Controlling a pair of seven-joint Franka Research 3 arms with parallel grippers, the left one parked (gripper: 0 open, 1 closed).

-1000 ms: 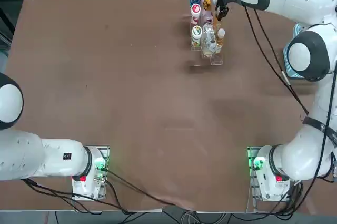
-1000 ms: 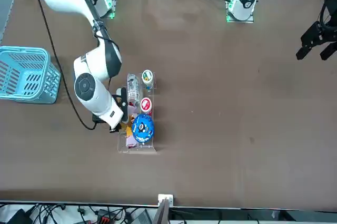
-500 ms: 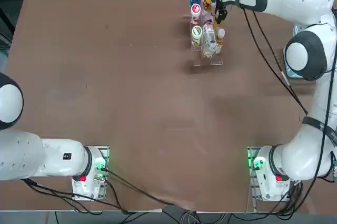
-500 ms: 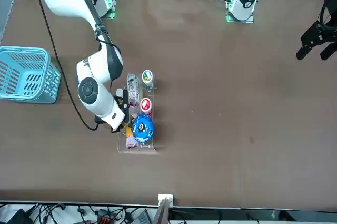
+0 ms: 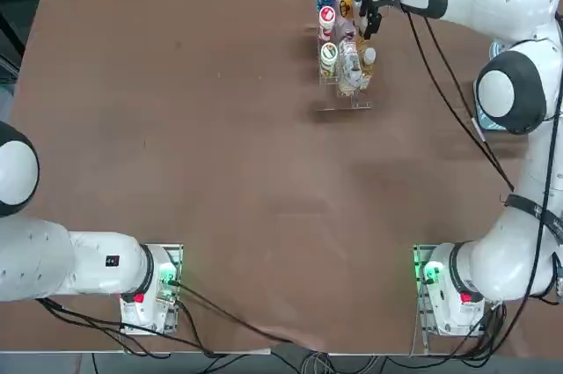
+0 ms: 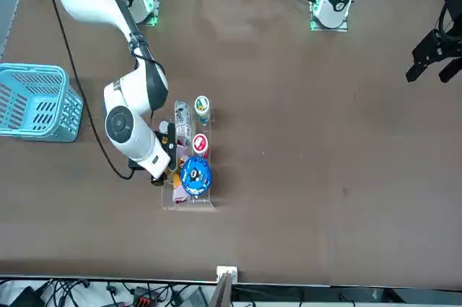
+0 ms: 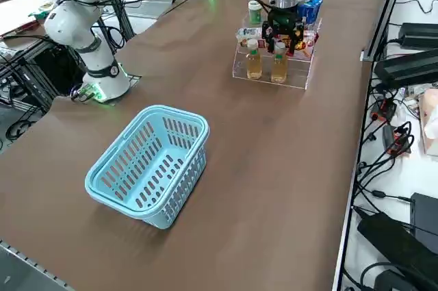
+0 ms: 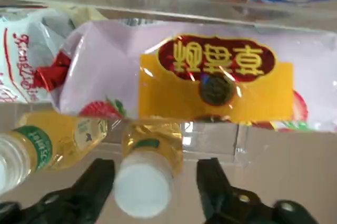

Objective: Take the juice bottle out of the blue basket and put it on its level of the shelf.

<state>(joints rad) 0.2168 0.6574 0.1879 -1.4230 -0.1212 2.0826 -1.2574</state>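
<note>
- Juice bottle (image 8: 167, 140), white cap (image 8: 142, 192) up: out of the blue basket, standing on the low level of the clear shelf (image 7: 298, 75).
- Right gripper (image 8: 156, 167): open wide, with a finger on each side of the white cap and a gap by each; bottle let go, by the look of it.
- Next job, most likely: go straight up and away, slowly. Could knock the bottle over by swinging sideways too soon and hitting the cap.
- Just beside, the other yellow bottle (image 8: 68, 137): might fall too if pushed by a finger or by a tipping neighbour.
- Behind both, the purple snack bag (image 8: 216, 76): could get snagged or dragged down if brushed on the way out.
- Shelf itself: light-looking, so might slide or shake if bumped by the arm.
- Well apart on the desk (image 7: 274, 181), the blue basket (image 7: 168, 214): safe for now, only at risk from a low, careless swing back.
</note>
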